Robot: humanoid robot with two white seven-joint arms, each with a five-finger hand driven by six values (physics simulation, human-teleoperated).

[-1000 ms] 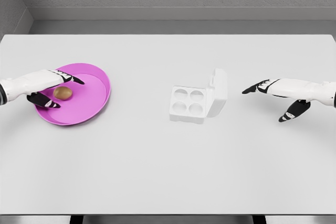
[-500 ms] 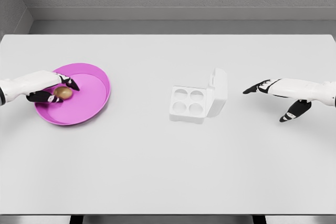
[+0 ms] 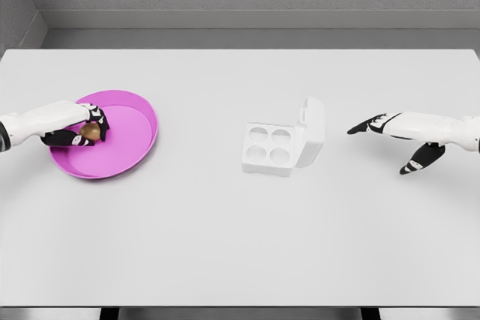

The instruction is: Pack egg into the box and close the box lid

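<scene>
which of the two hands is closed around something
The left hand, over the pink plate, has its fingers curled around the brown egg. The right hand hovers beside the open box with fingers spread, holding nothing.

White table carried two items: pink plate at left, white box near centre, lid up on its right side, well apart.
</scene>
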